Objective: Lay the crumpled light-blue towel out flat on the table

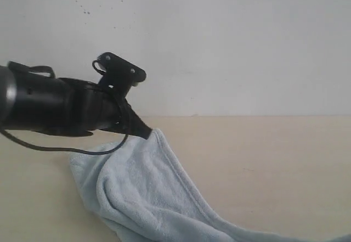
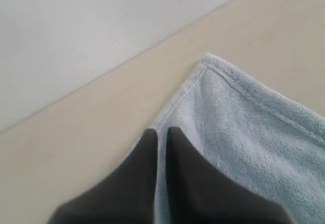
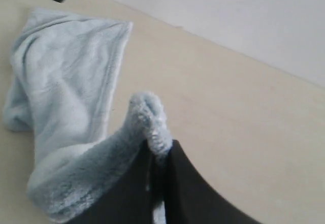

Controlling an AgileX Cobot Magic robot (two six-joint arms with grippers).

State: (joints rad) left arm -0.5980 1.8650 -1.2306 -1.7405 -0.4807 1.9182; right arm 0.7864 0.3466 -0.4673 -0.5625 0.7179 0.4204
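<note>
The light-blue towel (image 1: 148, 192) lies crumpled on the beige table (image 1: 263, 159), running from the far left toward the near right. My left gripper (image 1: 146, 133) is shut and empty above the towel. In the left wrist view the towel (image 2: 249, 127) lies beyond the black fingers (image 2: 147, 153) of the left gripper (image 2: 161, 131). My right gripper (image 3: 161, 148) is shut on a bunched fold of the towel (image 3: 71, 76), which sticks out past the fingertips. The right gripper is out of the exterior view.
A white wall (image 1: 219, 39) meets the table along its far edge. The left arm (image 1: 49, 105) and its cable (image 1: 82, 150) hang over the table's left side. Bare tabletop stretches to the right of the towel.
</note>
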